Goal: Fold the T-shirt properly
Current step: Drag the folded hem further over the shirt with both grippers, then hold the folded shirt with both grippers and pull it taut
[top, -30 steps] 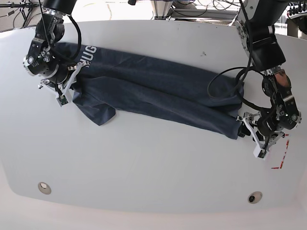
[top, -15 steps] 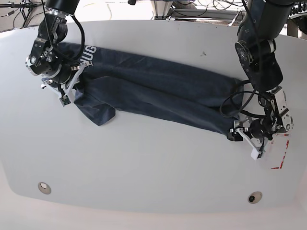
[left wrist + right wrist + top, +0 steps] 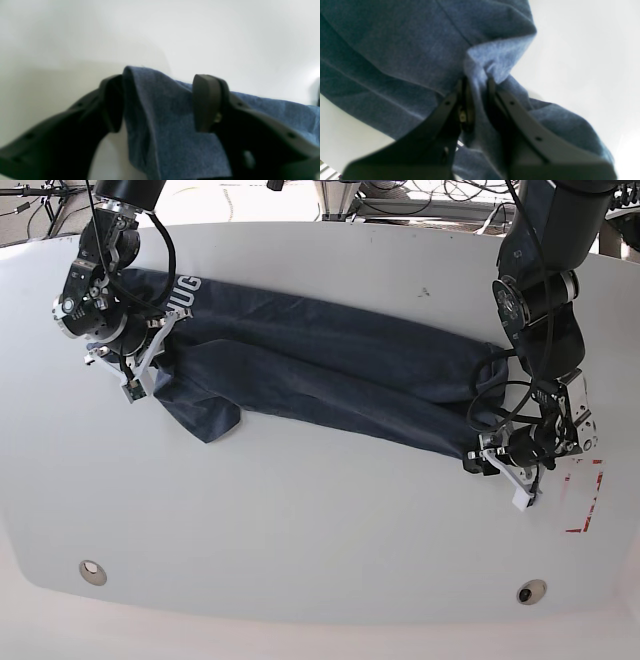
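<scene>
There is one T-shirt [image 3: 320,375], dark navy, lying in a long bunched band that runs from the upper left of the base view down toward the lower right, on one white table [image 3: 300,520]. Two grippers work it, one at each end.

The right gripper [image 3: 140,370], at the upper left of the base view, is clamped tight on a pinch of the cloth: in its wrist view [image 3: 476,100] the two dark jaws stand almost together with a ridge of blue fabric squeezed between them. The left gripper [image 3: 495,460], at the lower right of the base view, sits at the other end of the shirt. In its wrist view [image 3: 157,102] the jaws stand partly apart with a fold of the shirt [image 3: 160,120] between them; the left finger [image 3: 112,105] touches the cloth edge, the right finger [image 3: 205,102] lies over it (whether it truly grips, I cannot tell).

Compared with a second ago, the left gripper has moved in from the red tape marks [image 3: 585,495] toward the shirt's end and now overlaps it, and its jaws are about as wide as before. The right gripper is where it was, shut as before.

White block letters near the right gripper read "UG" [image 3: 185,285]; the rest of the word is hidden.
</scene>
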Available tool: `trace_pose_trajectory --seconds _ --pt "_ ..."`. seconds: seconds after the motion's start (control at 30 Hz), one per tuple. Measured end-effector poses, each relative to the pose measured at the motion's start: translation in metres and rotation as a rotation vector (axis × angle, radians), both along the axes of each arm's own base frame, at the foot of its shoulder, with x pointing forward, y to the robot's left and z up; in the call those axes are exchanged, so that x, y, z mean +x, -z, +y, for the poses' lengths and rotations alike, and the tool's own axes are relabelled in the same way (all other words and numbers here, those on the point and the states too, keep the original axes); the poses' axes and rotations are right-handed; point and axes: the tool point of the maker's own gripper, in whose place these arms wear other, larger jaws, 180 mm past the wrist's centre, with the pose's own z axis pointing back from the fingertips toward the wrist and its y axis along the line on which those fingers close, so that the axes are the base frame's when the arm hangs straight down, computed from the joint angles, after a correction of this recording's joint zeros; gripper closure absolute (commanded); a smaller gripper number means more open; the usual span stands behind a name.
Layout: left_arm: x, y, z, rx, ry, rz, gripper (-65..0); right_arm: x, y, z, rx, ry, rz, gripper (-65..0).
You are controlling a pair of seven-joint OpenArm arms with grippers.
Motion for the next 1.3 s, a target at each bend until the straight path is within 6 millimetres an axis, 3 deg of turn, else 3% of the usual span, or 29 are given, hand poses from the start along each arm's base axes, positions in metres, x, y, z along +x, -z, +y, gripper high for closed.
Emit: trace_pose_trajectory --seconds 0.03,0.1,0.37,0.6,0.7,1.0,1.3 --pt "0.0 0.001 0.0 0.0 0.0 0.002 -6.7 0.0 0.0 0.0 0.0 0.0 0.0 -2.1" --pt "-0.002 0.002 0.0 0.001 0.002 0.007 0.0 0.0 0.0 0.0 0.0 0.0 0.0 -2.1" --pt "0.001 -0.001 -0.006 0.057 0.061 0.005 -0.4 0.0 0.0 0.0 0.0 0.0 0.0 -2.1" --pt "0.032 -0.052 -0.006 0.144 0.092 -0.173 -0.7 0.0 0.0 0.0 -0.001 0.0 0.0 -2.1" --pt "0.037 -0.063 -0.005 0.163 0.102 -0.201 -0.6 0.0 0.0 0.001 0.002 0.0 -0.002 -2.1" --pt "0.028 -0.058 -0.004 0.127 0.121 -0.203 -0.6 0.0 0.0 0.0 0.002 0.0 -0.001 -2.1" --pt "0.018 -0.062 0.026 0.104 0.034 -0.145 -0.6 0.0 0.0 0.0 0.002 0.0 -0.002 -1.9"
